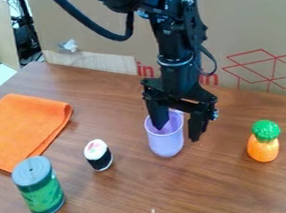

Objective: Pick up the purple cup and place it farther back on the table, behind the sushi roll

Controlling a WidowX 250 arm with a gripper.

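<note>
Over the smooth, rounded lilac cup (167, 144), the black tool (177, 132) hangs open, one finger inside.

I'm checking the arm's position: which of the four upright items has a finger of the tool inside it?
The purple cup: one finger of the tool dips inside its rim; the can, black-and-white roll and pineapple stand apart.

Red lettering (145, 69), partly hidden, and a red line figure (273, 59) mark the cardboard (254, 16).
</note>
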